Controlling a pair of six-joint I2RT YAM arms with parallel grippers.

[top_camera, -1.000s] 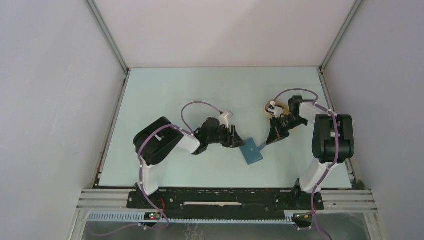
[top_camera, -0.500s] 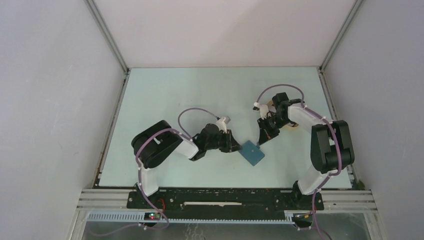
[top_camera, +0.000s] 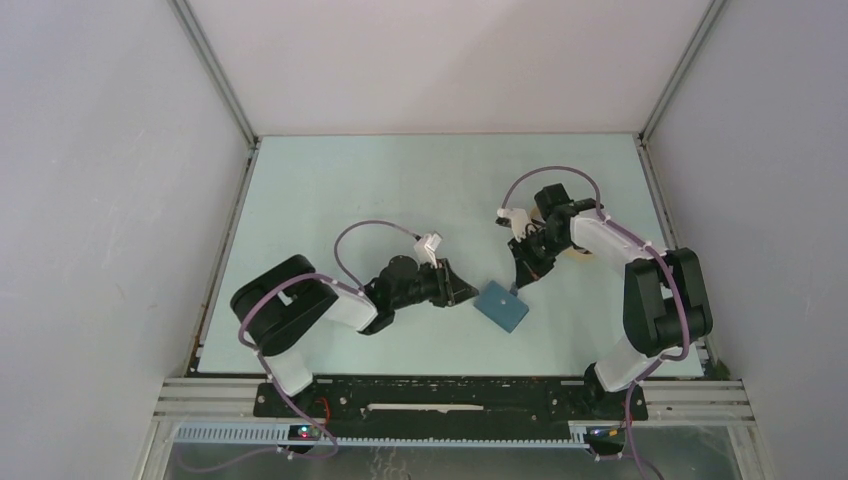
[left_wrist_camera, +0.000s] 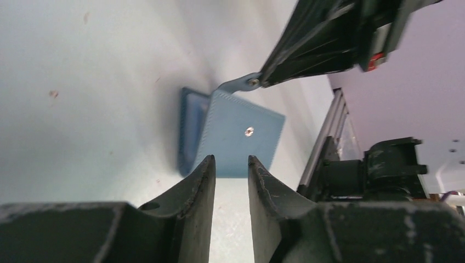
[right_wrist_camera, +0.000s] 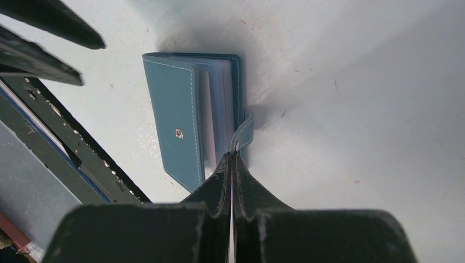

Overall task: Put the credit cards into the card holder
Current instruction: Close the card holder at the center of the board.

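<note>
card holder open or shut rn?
Partly open. The card holder has its strap tab unsnapped and pinched in the shut right gripper; the cover stands away from the pale inner slots.

The right gripper (top_camera: 516, 287), clamped on the strap of the card holder (top_camera: 501, 307), blocked its far corner. The left gripper (top_camera: 468, 296) crowded its left side; the table (top_camera: 440, 345) lay open on the near side.

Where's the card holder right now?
Top view: card holder lies on the table just right of centre, between the claws; left claw open beside it, right claw pinching its strap.
</note>
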